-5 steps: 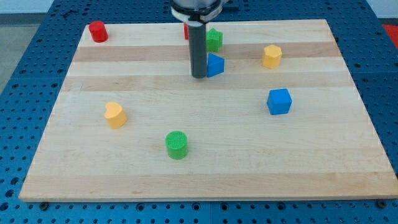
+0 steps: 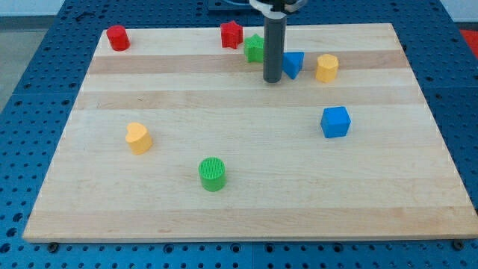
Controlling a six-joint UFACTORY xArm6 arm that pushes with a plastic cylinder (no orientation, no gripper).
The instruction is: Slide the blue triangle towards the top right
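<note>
Green cylinder (image 2: 212,173) sits nearest the view's bottom; yellow heart (image 2: 138,138) lies up-left of it, blue cube (image 2: 335,121) off right. Farther up, my tip (image 2: 272,79) touches the blue triangle (image 2: 293,64) on its left side; no jaws on this rod. Yellow block (image 2: 326,67) just right of the triangle, green block (image 2: 255,48) behind the rod. Red star (image 2: 231,34) and red cylinder (image 2: 117,37) farthest.

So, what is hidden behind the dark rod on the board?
The rod covers the right part of the green block and the left edge of the blue triangle. My tip stands at the triangle's left. Their covered sides cannot be seen.
</note>
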